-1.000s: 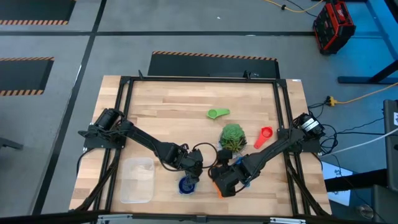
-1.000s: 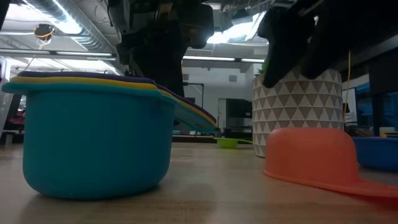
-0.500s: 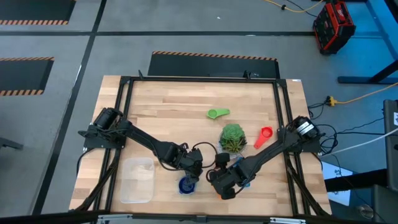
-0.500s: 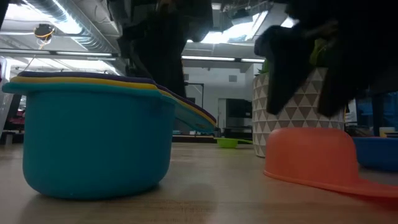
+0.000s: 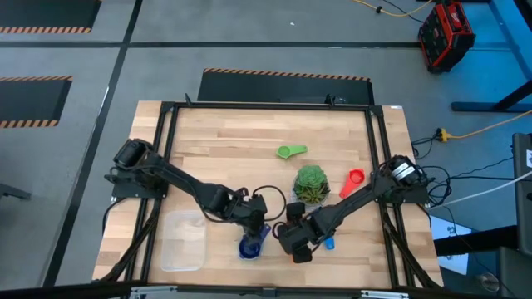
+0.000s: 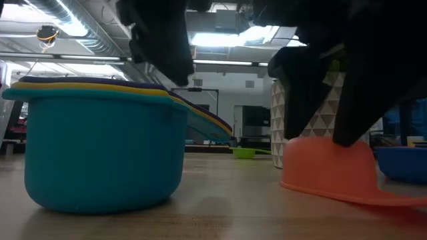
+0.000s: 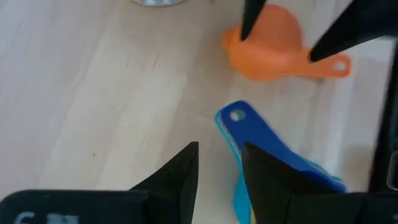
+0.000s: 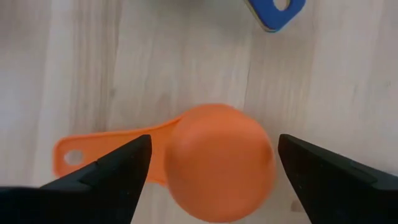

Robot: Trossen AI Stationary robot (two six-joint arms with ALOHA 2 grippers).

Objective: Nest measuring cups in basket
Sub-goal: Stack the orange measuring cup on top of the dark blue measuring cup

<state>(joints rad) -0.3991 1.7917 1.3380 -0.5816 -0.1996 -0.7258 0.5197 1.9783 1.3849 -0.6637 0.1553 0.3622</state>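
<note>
The clear, translucent, rounded-corner plastic basket [image 5: 183, 241] sits empty at the near left of the pale wooden table [image 5: 216, 141], and everything else lies to its right. Just beside the basket stands the nested stack of teal, yellow and blue plastic measuring cups [image 6: 100, 143], upright on the wood, handles fanned out one over another; from above it reads as a dark blue round [image 5: 249, 247]. The left gripper [image 7: 219, 163] hangs right over that stack's handles, fingers a little apart, with nothing visibly pinched between them; likely parked there to steady or lift the stack.

Farther from the basket, past the stack, lies the orange plastic measuring cup [image 8: 217, 162], bowl down like a dome, flat handle stretched along the table. The right gripper [image 8: 211, 165] straddles it with fingers spread wide, one either side of the bowl, not yet touching. That looks like a line-up for a grab across the bowl; being upside down, the cup will need flipping before it nests.

Beyond, a leafy green plant in a white patterned pot [image 5: 311, 184] stands well clear.
</note>
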